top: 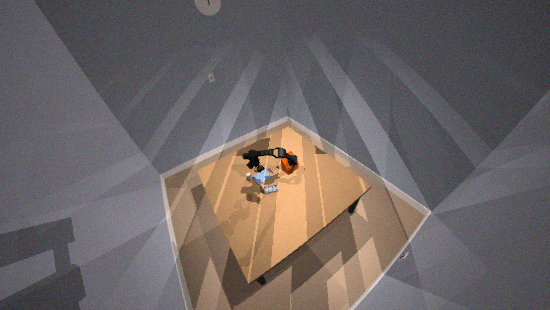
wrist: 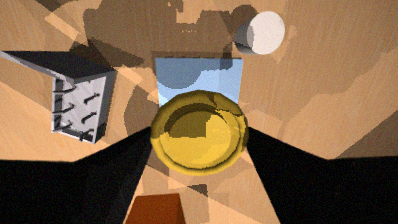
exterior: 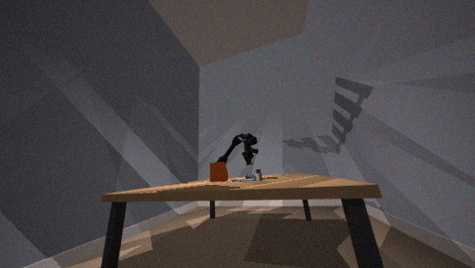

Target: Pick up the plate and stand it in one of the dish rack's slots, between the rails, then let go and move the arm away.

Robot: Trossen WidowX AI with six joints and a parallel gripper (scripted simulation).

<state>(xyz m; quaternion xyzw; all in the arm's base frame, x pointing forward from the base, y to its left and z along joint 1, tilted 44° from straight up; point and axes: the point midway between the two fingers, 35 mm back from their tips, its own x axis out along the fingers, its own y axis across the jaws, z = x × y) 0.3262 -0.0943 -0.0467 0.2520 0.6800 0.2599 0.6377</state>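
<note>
The pincer (top: 259,169) (exterior: 249,163) (wrist: 199,131) is closed on the yellow plate (exterior: 249,164) (wrist: 200,134), its two black fingers set wide apart at opposite sides of the rim. The plate is up in the air over the wooden counter (top: 295,210) (exterior: 276,190) (wrist: 320,65), outside the dish rack, and its round, recessed face shows toward the wrist camera. Nothing can be seen lying in the plate's hollow; part of it is in shadow and part brightly lit.

The dish rack (top: 270,189) (wrist: 80,107) sits on the counter, to the left of the plate in the wrist view. It has a pale base with short dark prongs standing up in rows, and a taller dark panel along one side. No dish stands among the prongs.

A light blue square mat (top: 262,177) (wrist: 200,75) lies flat on the counter, partly hidden behind the plate in the wrist view. Near one corner of the mat stands a pale-topped cylindrical container (top: 248,175) (exterior: 258,175) (wrist: 266,33), upright; whether it holds anything, I cannot tell. An orange block (top: 289,164) (exterior: 218,172) (wrist: 156,210) is by the foot of the black arm (top: 270,152) (exterior: 235,143).
</note>
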